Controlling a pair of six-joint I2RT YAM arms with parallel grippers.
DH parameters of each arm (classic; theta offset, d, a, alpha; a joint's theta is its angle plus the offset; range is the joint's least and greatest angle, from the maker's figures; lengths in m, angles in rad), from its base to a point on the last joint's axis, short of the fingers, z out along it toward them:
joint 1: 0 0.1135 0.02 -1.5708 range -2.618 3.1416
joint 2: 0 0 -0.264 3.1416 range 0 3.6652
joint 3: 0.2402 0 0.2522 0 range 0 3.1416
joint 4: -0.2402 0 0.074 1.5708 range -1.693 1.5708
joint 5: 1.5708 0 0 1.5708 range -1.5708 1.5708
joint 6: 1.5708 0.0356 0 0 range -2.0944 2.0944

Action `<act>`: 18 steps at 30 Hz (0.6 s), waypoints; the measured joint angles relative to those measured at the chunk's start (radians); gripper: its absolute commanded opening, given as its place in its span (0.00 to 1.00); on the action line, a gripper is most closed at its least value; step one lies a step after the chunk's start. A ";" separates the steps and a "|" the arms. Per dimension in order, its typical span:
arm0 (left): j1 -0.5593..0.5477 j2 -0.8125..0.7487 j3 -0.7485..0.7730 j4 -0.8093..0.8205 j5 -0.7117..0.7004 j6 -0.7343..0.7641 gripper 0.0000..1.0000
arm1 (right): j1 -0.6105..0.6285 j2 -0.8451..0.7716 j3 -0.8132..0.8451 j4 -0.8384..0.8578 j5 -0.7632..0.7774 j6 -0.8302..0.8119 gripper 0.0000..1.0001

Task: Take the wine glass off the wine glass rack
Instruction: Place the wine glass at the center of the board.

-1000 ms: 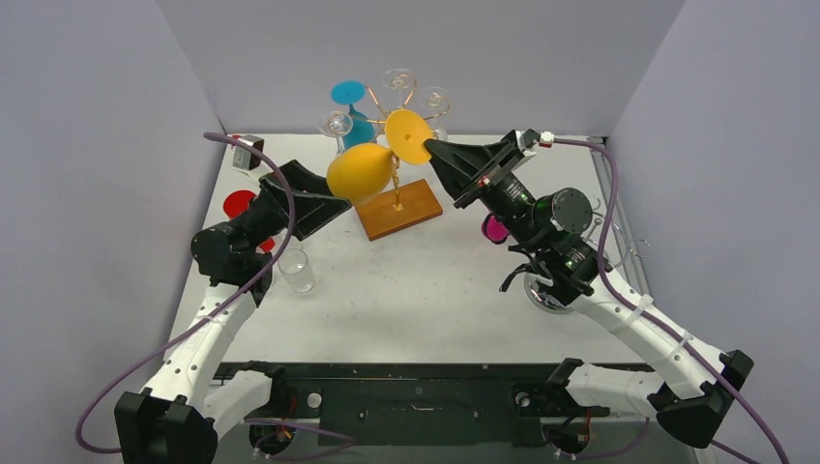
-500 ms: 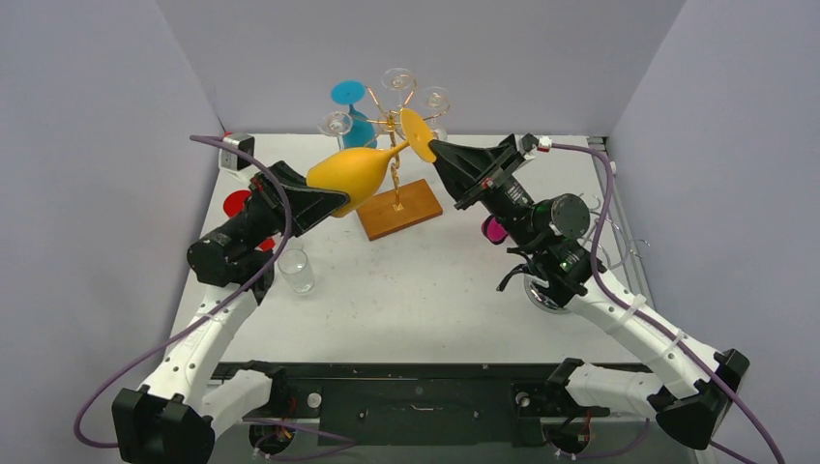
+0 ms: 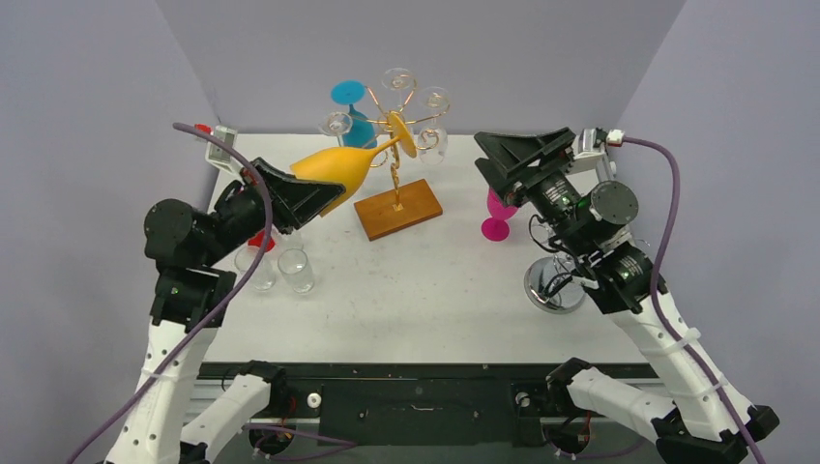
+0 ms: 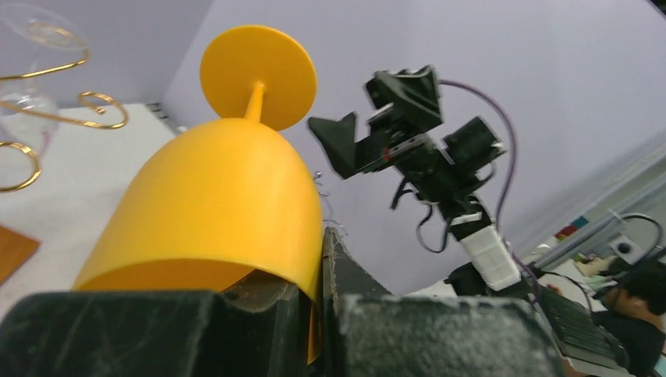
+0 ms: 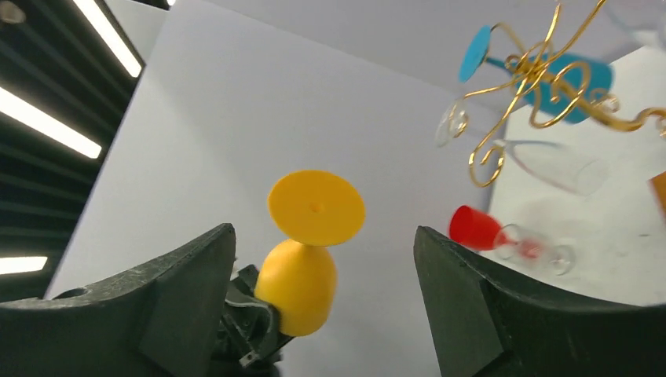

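The yellow wine glass lies tilted in the air, bowl to the left and foot toward the wine glass rack, a gold wire stand on a brown wooden base. My left gripper is shut on the bowl's rim, one finger inside and one outside. In the left wrist view the wine glass stands apart from the gold arms. My right gripper is open and empty, off to the right of the rack. Between its fingers I see the wine glass at a distance.
A blue glass and clear glasses hang on the rack. Two clear tumblers and a red glass are below my left gripper. A magenta glass and a chrome stand's round base are on the right.
My left gripper closed on the bowl's rim. My right gripper let go of the foot, opened and drew back to the right.
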 measured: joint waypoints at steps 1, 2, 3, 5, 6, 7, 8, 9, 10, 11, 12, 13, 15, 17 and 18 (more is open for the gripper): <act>0.000 -0.002 0.040 -0.104 -0.019 0.054 0.00 | -0.002 0.001 0.038 -0.055 0.019 -0.055 0.79; -0.002 -0.002 0.075 -0.203 -0.042 0.108 0.00 | -0.002 0.003 0.076 -0.107 0.034 -0.106 0.79; -0.005 -0.003 0.107 -0.299 -0.067 0.155 0.00 | -0.002 0.008 0.114 -0.157 0.050 -0.157 0.79; -0.016 0.000 0.158 -0.477 -0.124 0.238 0.00 | -0.002 0.025 0.191 -0.243 0.083 -0.250 0.80; -0.023 0.003 0.176 -0.559 -0.156 0.273 0.00 | -0.002 0.034 0.222 -0.276 0.097 -0.289 0.80; -0.029 0.009 0.194 -0.646 -0.192 0.304 0.00 | -0.002 0.043 0.246 -0.305 0.111 -0.326 0.79; -0.038 0.016 0.207 -0.725 -0.229 0.332 0.00 | -0.002 0.050 0.262 -0.330 0.123 -0.357 0.80; -0.046 0.024 0.217 -0.796 -0.266 0.355 0.00 | -0.002 0.057 0.269 -0.350 0.135 -0.385 0.79; -0.055 0.032 0.224 -0.863 -0.304 0.375 0.00 | -0.002 0.061 0.272 -0.370 0.144 -0.407 0.79; -0.066 0.039 0.228 -0.929 -0.344 0.393 0.00 | -0.002 0.066 0.272 -0.389 0.151 -0.426 0.79; -0.076 0.049 0.232 -0.989 -0.380 0.409 0.00 | -0.002 0.075 0.272 -0.406 0.158 -0.444 0.79; -0.088 0.060 0.233 -1.042 -0.415 0.423 0.00 | -0.002 0.085 0.272 -0.421 0.163 -0.460 0.79; -0.113 0.079 0.233 -1.136 -0.484 0.445 0.00 | -0.002 0.110 0.272 -0.449 0.169 -0.488 0.79; -0.144 0.101 0.232 -1.217 -0.552 0.461 0.00 | -0.002 0.129 0.272 -0.466 0.175 -0.507 0.79; -0.157 0.108 0.229 -1.238 -0.571 0.465 0.00 | -0.002 0.137 0.272 -0.474 0.179 -0.515 0.79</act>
